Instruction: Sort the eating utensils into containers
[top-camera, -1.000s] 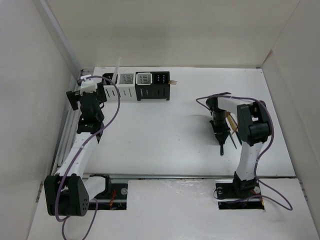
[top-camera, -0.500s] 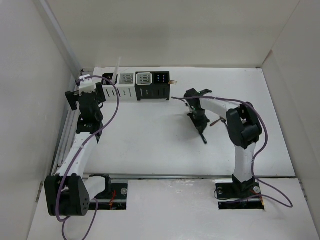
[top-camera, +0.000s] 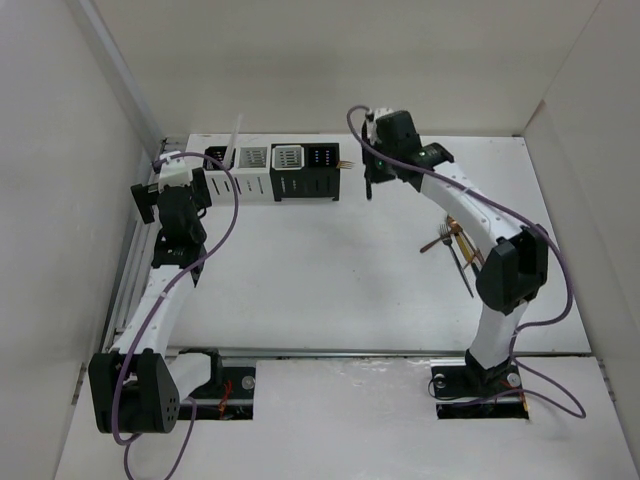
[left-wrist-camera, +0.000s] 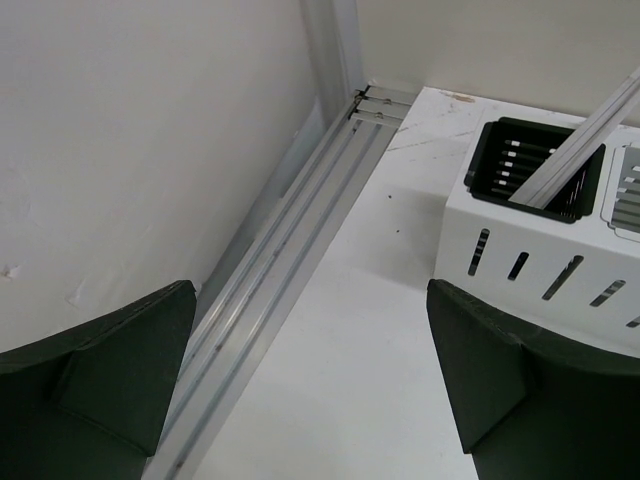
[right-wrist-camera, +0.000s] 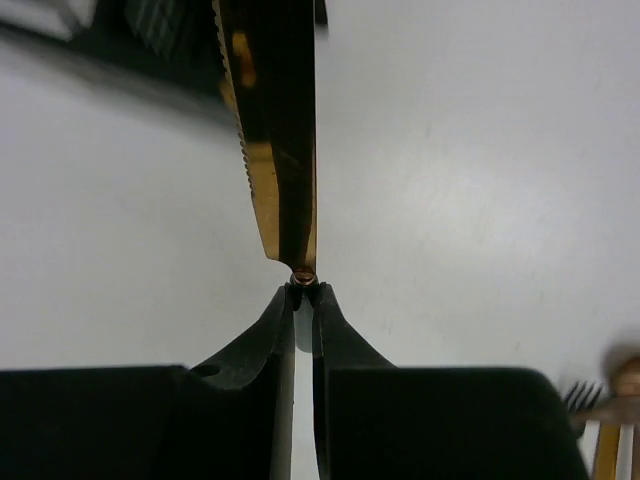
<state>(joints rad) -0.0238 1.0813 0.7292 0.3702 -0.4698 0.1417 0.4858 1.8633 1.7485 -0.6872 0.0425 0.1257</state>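
Right gripper (right-wrist-camera: 303, 292) is clamped on the handle of a gold knife (right-wrist-camera: 275, 150). The fingers are pinched together and the serrated blade runs straight up the right wrist view. In the top view it sits upper centre, just right of the row of four caddies (top-camera: 270, 170) and apart from the black end caddy (top-camera: 322, 170). A small gold piece (top-camera: 346, 163) shows at that caddy's right side, between it and the knife, so the gap there is narrow. The knife is held well above the table (top-camera: 330, 290).

Left gripper (left-wrist-camera: 308, 290) is wide open with nothing between the fingers. It's at the row's left end, next to the white end caddy (left-wrist-camera: 520, 250). A white stick (left-wrist-camera: 590, 130) leans in that caddy's black insert.

Edges:
- An aluminium rail (left-wrist-camera: 290, 270) runs along the table's left edge, with the left wall (left-wrist-camera: 130, 150) right behind it. It's tight on that side.
- The back wall (top-camera: 330, 80) is close behind the row.

Loose cutlery (top-camera: 452, 240) lies right of centre. It's gold with dark handles, partly under the right arm (top-camera: 470, 215), and fork tines show at the lower right of the right wrist view. It's well apart from the caddies.

Open room: a wide bare stretch of table in the middle, between the row and the near edge.
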